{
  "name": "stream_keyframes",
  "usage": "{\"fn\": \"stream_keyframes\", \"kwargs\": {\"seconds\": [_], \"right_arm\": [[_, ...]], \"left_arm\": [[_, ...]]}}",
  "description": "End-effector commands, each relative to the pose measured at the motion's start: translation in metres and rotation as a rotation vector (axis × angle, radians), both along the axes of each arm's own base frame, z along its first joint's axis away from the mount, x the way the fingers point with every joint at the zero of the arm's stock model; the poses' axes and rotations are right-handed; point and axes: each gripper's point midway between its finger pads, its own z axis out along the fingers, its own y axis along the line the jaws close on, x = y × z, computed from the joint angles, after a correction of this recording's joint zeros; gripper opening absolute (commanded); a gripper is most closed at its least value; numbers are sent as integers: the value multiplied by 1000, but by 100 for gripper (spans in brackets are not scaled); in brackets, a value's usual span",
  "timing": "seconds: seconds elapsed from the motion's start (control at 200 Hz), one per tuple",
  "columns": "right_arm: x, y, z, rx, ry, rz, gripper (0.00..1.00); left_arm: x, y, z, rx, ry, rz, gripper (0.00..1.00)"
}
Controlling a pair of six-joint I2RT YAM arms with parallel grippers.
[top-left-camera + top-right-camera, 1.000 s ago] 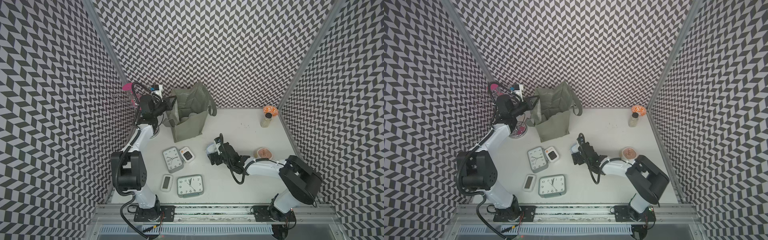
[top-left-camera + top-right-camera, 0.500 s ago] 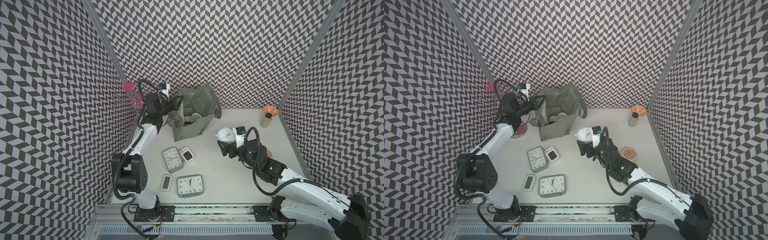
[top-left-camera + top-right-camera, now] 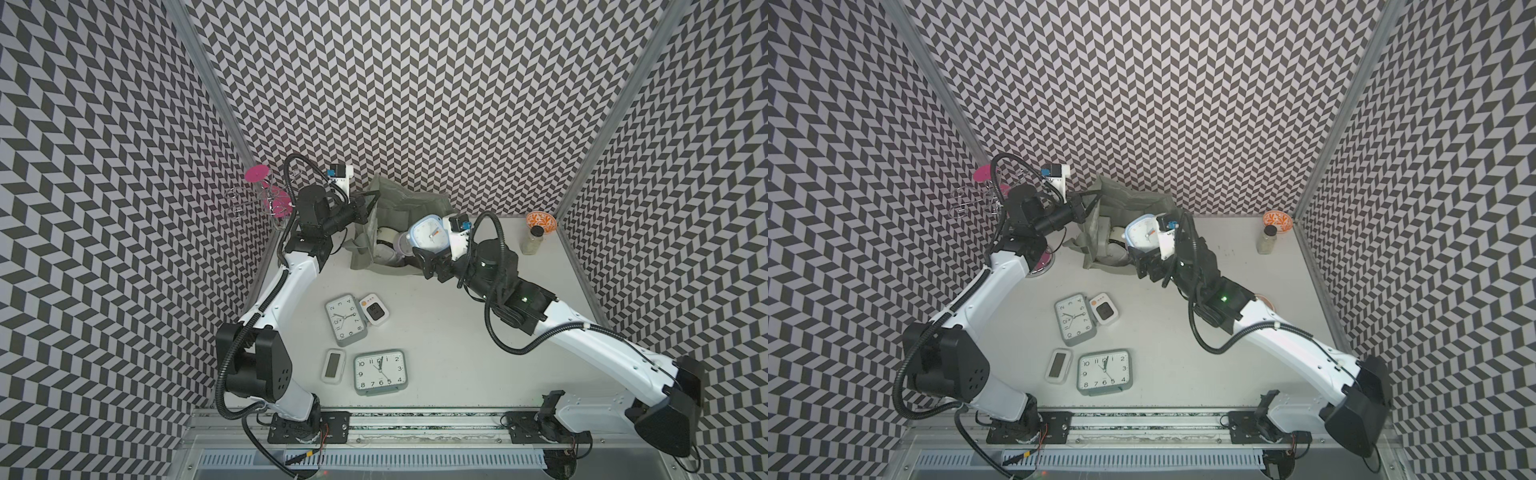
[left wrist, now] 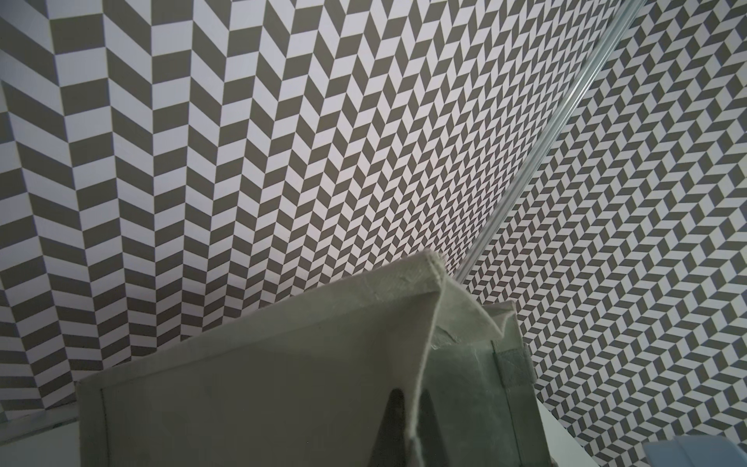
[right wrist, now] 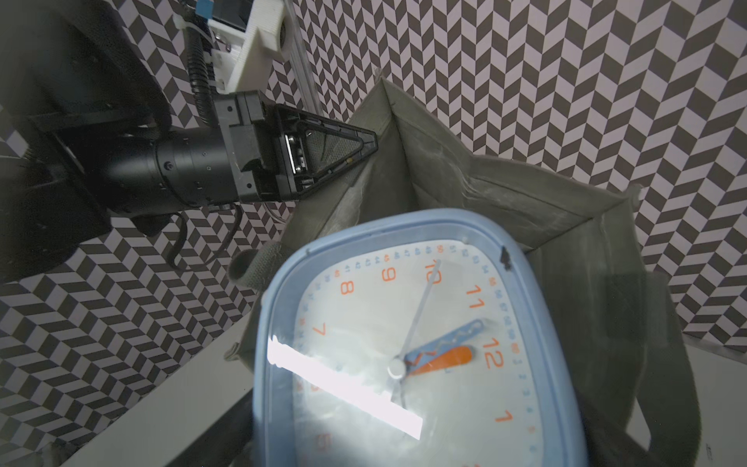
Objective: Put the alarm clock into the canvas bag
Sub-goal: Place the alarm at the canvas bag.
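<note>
Left jaws: closed on the rim of the canvas bag (image 3: 415, 199) at its 10 o'clock corner, holding the mouth open.
Right jaws: spread wide, gripping the blue alarm clock (image 3: 430, 232), dial up.
Clock position: aloft over the bag's mouth, toward its 3 o'clock edge.
Bag position: 12 o'clock on the table (image 3: 457, 332).
Step in hand: carrying the clock in over the opening, with release not yet made.
Next move: judged to call for lowering it past the rim, clear of slack fabric, then parting the right jaws.
</note>
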Motion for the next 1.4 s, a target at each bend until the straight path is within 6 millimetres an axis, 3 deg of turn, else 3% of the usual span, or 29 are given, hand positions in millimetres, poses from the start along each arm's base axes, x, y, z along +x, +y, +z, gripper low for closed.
{"fn": "stream_keyframes", "kwargs": {"seconds": [0.0, 0.275, 0.516, 0.766, 1.167, 1.272, 1.367, 1.397], "right_arm": [[12, 15, 16, 7, -43, 21, 71], [55, 32, 4, -115, -49, -79, 70], [94, 40, -24, -324, -107, -105, 72], [127, 40, -72, -494, -125, -12, 69], [179, 59, -158, -633, -22, 89, 69], [187, 61, -168, -659, -7, 78, 75], [185, 61, -162, -656, 7, 68, 99], [183, 60, -157, -650, 8, 64, 99]], "left_arm": [[-33, -6, 81, -20, -247, -32, 0], [-39, -14, 84, -1, -263, -52, 0], [-44, -21, 83, 17, -281, -73, 0], [-44, -23, 82, 32, -290, -77, 0], [-46, -33, 80, 49, -296, -94, 0], [-46, -34, 80, 56, -297, -91, 0], [-45, -36, 78, 57, -293, -90, 0], [-45, -35, 78, 57, -292, -87, 0]]}}
